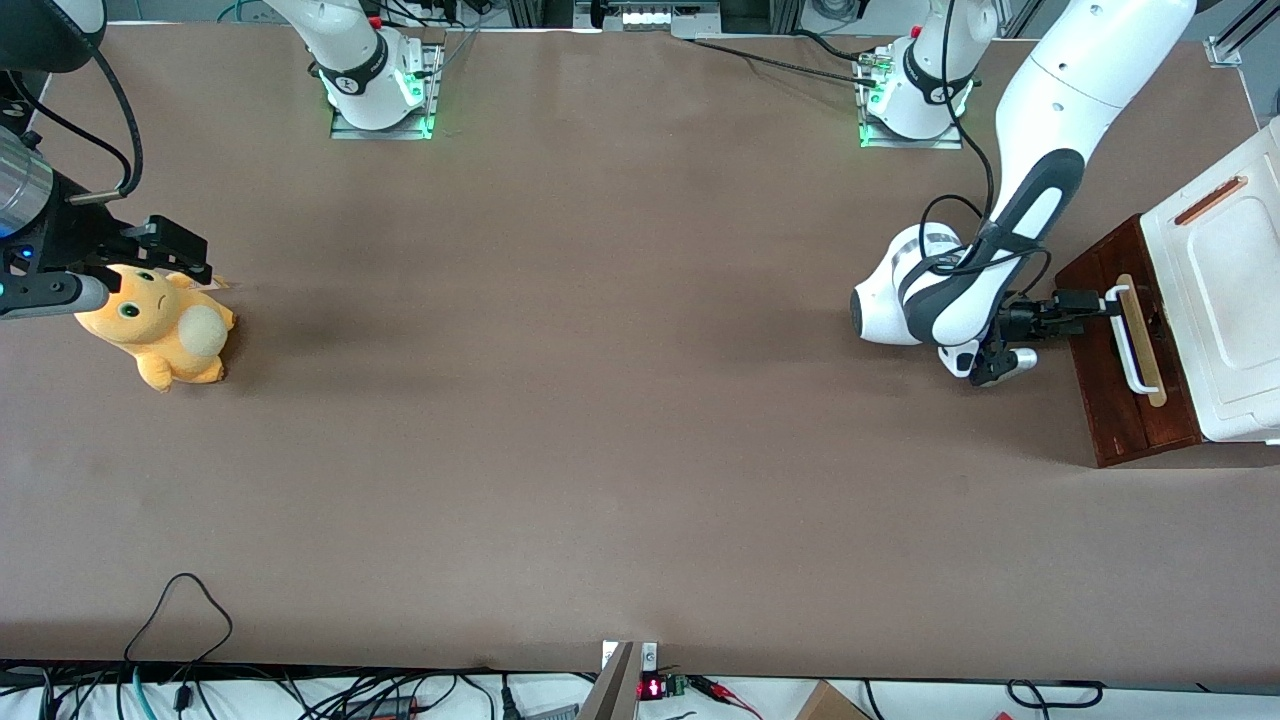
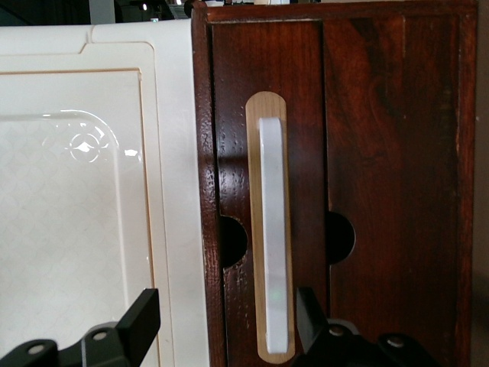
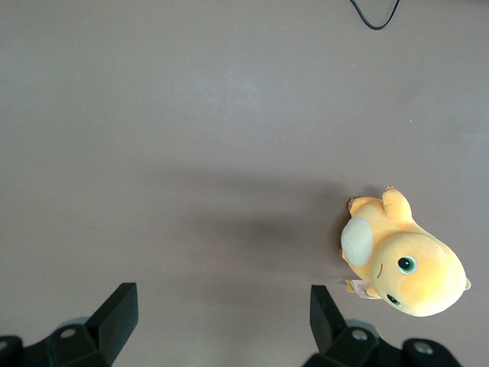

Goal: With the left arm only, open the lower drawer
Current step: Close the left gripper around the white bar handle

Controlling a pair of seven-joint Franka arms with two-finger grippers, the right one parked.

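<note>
The small black gripper (image 2: 225, 325) of the glossy white left arm (image 1: 1010, 230) is spread wide, fingers either side of the white loop handle (image 2: 273, 229) on the dark red-brown lower drawer (image 2: 382, 176), not clamping it.

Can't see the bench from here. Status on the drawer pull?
Gripper open, fingers straddling the white loop handle. Lower drawer not visibly pulled out. Nothing blocking.
</note>
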